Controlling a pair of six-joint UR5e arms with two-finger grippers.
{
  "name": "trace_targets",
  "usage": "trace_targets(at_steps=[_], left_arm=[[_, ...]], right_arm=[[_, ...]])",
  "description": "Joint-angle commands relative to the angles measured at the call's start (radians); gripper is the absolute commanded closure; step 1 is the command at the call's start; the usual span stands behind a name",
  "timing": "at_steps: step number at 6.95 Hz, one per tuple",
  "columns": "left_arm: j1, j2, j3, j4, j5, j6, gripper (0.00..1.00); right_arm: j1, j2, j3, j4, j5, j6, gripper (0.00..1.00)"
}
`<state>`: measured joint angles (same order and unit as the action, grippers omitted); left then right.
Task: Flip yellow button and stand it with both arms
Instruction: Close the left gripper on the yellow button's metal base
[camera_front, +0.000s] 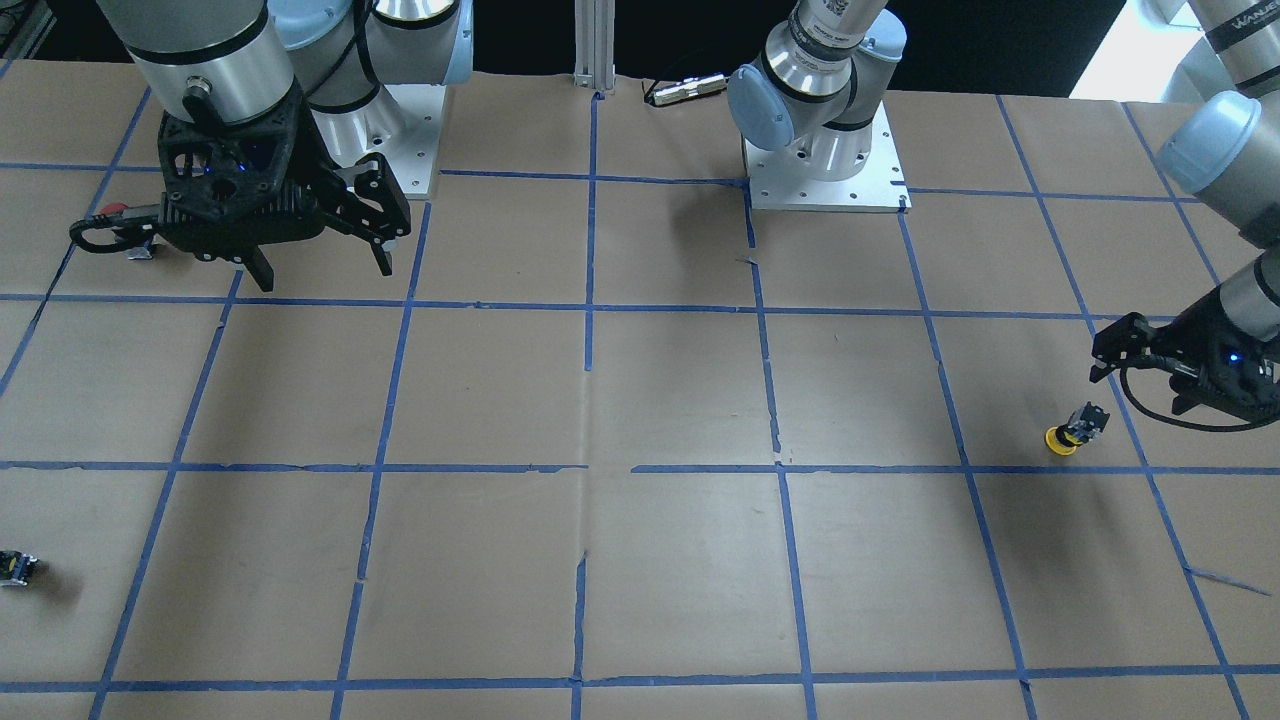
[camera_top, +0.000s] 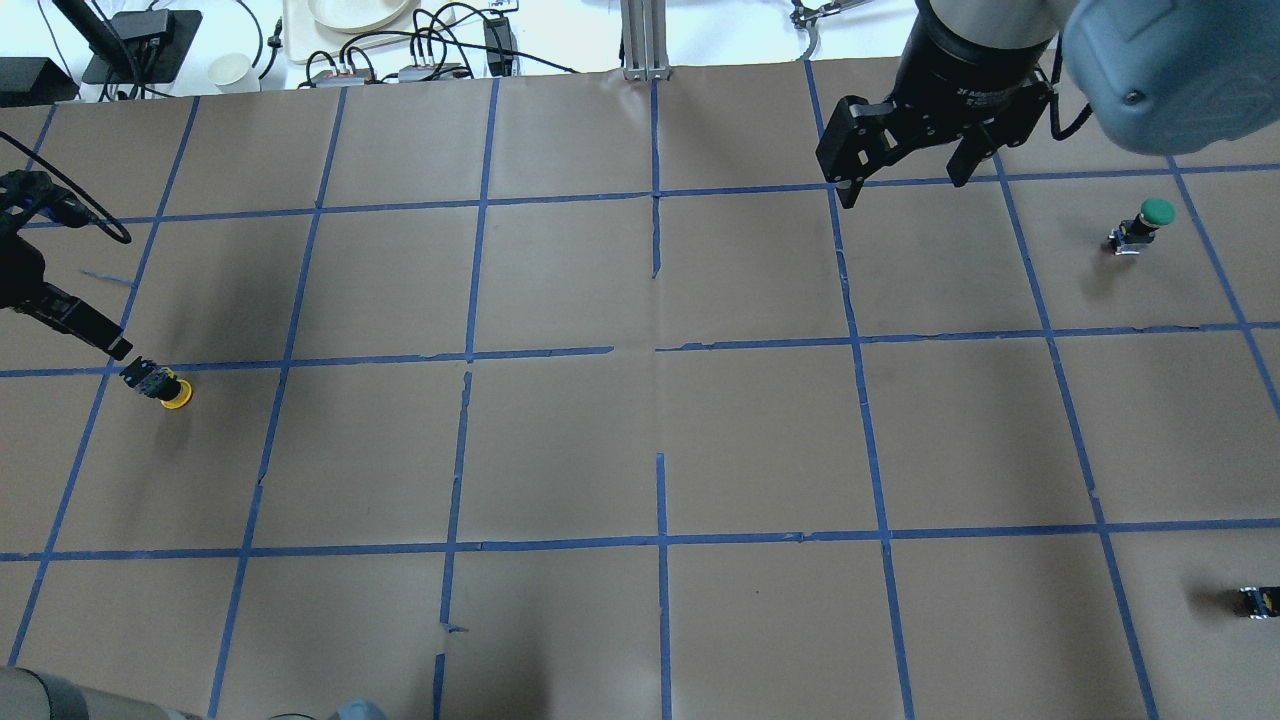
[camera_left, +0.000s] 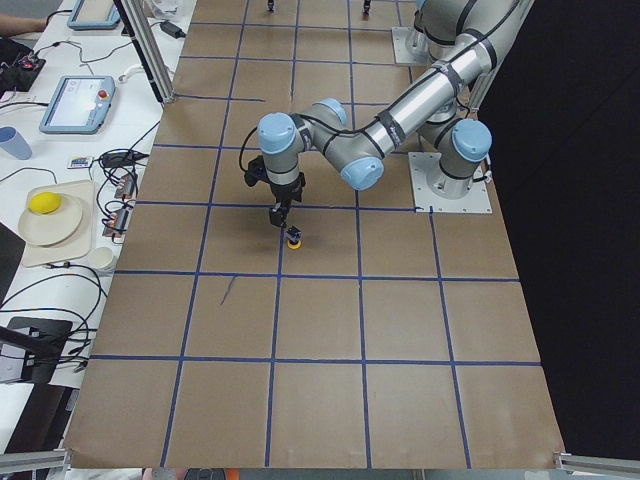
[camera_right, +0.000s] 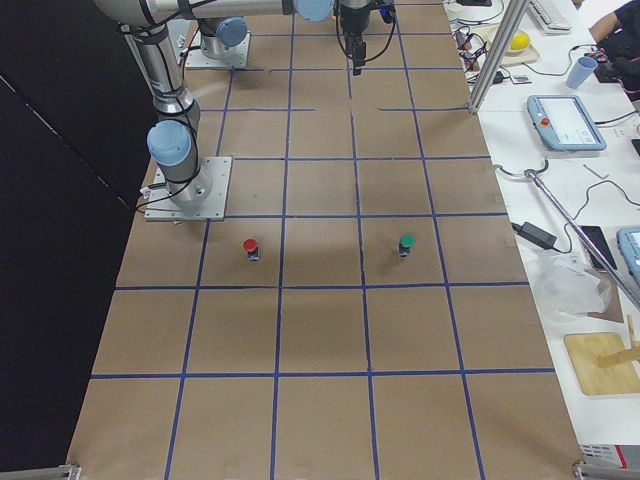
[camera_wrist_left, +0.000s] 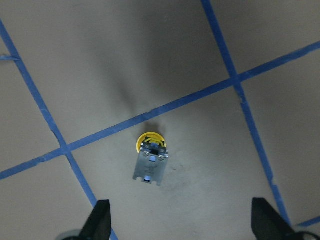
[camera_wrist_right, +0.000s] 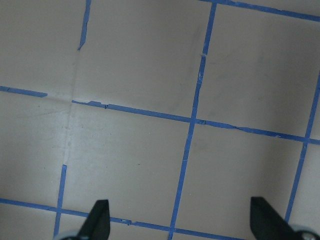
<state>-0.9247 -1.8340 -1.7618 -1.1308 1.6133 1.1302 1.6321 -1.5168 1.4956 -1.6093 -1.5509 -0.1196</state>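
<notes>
1. Brown paper covers the table (camera_front: 680, 400), ruled into large squares by blue tape (camera_front: 500, 305). In the left side view a white bench runs beside it, carrying cables and a teach pendant (camera_left: 76, 103).
2. The yellow button (camera_front: 1070, 430) sits at the robot's left end of the table, just beside a tape line and close to a tape crossing.
3. It rests on its round yellow cap with the black and grey switch body pointing up. I cannot tell whether it stands quite plumb or leans a little.
4. The left arm (camera_left: 400, 118) stretches out over that end. The left gripper (camera_wrist_left: 182, 222) hangs just above and beside the button.
5. Its fingers (camera_wrist_left: 99, 221) are spread wide and hold nothing. In the wrist view the button lies ahead of the fingertips, clear of both.
6. The right gripper (camera_front: 325, 265) hangs above the robot's right half of the table, well apart from the yellow button.
7. Its jaws are released too, and its wrist view shows only paper and tape between the fingertips.
8. A red-capped button (camera_right: 250, 247) stands on the table near the right arm's base plate. In the front-facing view the right gripper partly hides it.
9. A green-capped button (camera_top: 1145, 222) stands two squares further out from the red one.
10. A tiny dark block with a yellow spot (camera_top: 1258, 600) at the top view's right edge is the red-capped button's body.
</notes>
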Motion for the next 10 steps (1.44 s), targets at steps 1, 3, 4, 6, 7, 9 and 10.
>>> trace_targets(at_steps=[1,3,4,6,7,9,10], left_arm=[[0.032,-0.019,-0.051,0.048,-0.026,0.126,0.00],[0.033,-0.036,-0.099,0.151,-0.032,0.173,0.01],[0.035,-0.048,-0.110,0.163,-0.030,0.177,0.01],[0.030,-0.063,-0.110,0.166,-0.042,0.172,0.06],[0.030,-0.077,-0.104,0.167,-0.043,0.180,0.06],[0.030,-0.083,-0.107,0.169,-0.040,0.194,0.10],[0.030,-0.083,-0.107,0.169,-0.039,0.186,0.20]], right_arm=[[0.000,0.001,0.000,0.000,0.000,0.000,0.00],[0.000,0.000,0.000,0.000,0.000,0.000,0.00],[0.000,0.000,0.000,0.000,0.000,0.000,0.00],[0.000,0.001,0.000,0.000,0.000,0.000,0.00],[0.000,0.000,0.000,0.000,0.000,0.000,0.00],[-0.005,0.000,0.000,0.000,0.000,-0.002,0.00],[-0.003,-0.003,0.000,0.000,0.000,0.000,0.00]])
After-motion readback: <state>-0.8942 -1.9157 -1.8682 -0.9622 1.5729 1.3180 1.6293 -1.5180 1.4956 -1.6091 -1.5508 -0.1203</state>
